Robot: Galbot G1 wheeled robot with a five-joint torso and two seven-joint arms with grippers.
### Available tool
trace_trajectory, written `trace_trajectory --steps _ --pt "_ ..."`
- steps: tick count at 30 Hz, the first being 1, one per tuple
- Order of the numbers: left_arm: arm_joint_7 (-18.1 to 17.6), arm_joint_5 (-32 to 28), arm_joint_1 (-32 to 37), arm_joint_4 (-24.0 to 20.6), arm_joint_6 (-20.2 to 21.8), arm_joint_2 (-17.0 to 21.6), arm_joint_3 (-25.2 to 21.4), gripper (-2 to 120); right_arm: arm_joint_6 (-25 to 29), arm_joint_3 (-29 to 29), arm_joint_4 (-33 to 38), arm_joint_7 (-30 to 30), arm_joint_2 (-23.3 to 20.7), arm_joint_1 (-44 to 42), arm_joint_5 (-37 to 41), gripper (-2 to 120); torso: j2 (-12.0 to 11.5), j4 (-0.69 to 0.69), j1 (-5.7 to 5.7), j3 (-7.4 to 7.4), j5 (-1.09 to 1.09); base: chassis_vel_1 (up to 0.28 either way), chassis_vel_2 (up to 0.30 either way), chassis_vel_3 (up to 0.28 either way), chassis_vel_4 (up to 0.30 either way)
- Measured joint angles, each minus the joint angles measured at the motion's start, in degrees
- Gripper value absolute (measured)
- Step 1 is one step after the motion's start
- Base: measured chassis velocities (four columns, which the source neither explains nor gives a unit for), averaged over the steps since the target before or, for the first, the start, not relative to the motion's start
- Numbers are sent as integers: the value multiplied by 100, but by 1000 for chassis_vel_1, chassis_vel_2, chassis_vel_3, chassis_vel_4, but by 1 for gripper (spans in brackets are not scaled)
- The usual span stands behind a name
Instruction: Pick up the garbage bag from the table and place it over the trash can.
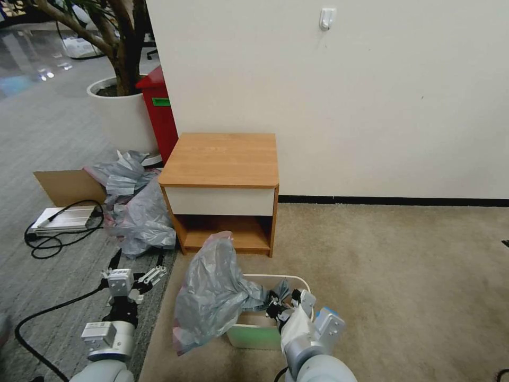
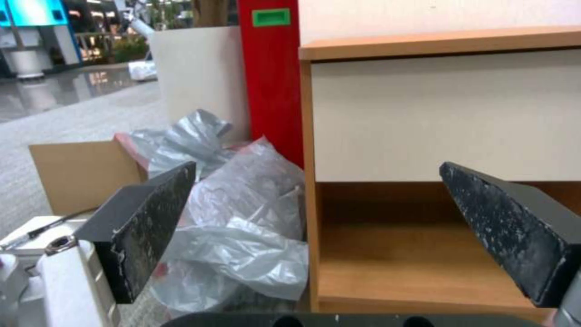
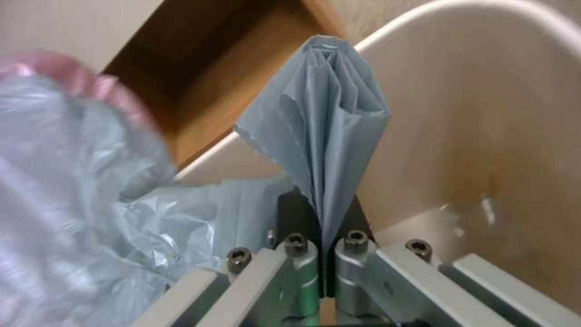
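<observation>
Garbage bag [image 1: 212, 292] draped beside trash can [image 1: 265, 331]

Even indoor light, soft shadows. Glare on glossy floor [image 1: 32, 58] far left. Bag [image 3: 66, 181] beside clamped right jaws blurred.
</observation>
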Motion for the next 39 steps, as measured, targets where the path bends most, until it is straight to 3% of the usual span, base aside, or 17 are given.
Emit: trace_trajectory --steps 11,32,39 --pt "0 33 -28 85 -56 9 52 100 -20 -32 -271 -49 -1 111 -194 0 0 0 0 0 0 0 0 0 0" --pt "0 38 -67 70 -12 145 124 100 -313 6 36 147 -409 -49 -462 77 0 0 0 0 1 0 0 0 0" --pt "27 -83 -25 -73 364 291 335 100 -337 206 412 140 -620 -326 -562 99 0 0 0 0 0 0 0 0 0"
